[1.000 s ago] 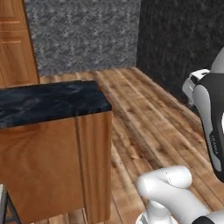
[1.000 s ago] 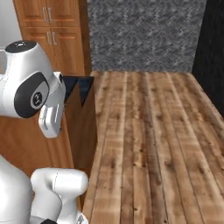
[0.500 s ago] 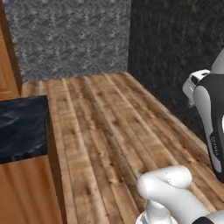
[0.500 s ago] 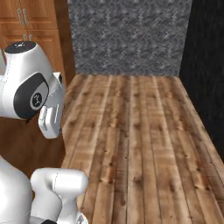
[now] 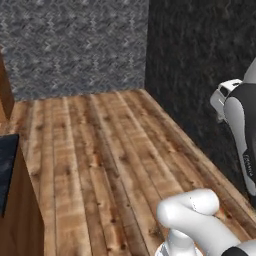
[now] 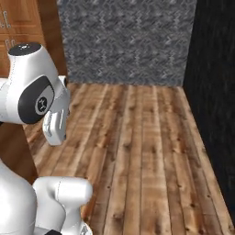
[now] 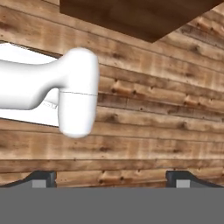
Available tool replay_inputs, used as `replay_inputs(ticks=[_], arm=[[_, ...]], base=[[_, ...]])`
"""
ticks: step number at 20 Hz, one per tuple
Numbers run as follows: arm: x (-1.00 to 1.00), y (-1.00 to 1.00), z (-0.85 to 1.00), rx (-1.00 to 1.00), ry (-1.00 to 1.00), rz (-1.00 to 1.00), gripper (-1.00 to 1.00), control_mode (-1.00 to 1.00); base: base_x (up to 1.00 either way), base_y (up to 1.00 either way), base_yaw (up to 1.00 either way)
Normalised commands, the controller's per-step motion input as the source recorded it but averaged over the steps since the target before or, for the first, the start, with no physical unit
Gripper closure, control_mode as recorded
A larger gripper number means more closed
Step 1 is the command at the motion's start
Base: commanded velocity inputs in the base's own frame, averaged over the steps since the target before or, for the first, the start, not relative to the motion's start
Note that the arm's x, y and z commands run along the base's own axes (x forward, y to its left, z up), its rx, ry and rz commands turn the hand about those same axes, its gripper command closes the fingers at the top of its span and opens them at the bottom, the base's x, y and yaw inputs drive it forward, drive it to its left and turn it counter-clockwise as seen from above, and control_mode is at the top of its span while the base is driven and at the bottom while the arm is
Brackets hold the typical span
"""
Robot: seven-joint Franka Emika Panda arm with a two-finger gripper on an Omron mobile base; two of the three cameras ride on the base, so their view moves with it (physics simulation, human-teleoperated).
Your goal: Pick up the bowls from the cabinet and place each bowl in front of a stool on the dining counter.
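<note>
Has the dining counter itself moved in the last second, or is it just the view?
No. The counter slid left together with the floor and walls, so the base turned; the counter stayed put.

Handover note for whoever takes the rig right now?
Gripper: open and empty, fingers wide apart, pointing down at the plank floor.
Dining counter: just its black marble corner and brown side panel at the left edge of the left base view.
Bowls, stools: none in frame. Cabinet: at the top left of the right base view.
Done: no bowl in hand or placed, as far as the frames show.
Left: fetch both bowls and set each before a stool.
</note>
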Motion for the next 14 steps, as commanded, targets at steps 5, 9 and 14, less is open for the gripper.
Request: replay_inputs(ticks=[5,9,14], arm=[[0.00,0.00,0.00,0.00,0.00,0.00,-1.00,1.00],[0.00,0.00,0.00,0.00,0.00,0.00,-1.00,1.00],[0.00,0.00,0.00,0.00,0.00,0.00,-1.00,1.00]], base=[[1.00,-0.09,0.14],[1.00,0.00,0.27],[1.00,-0.13,0.42]])
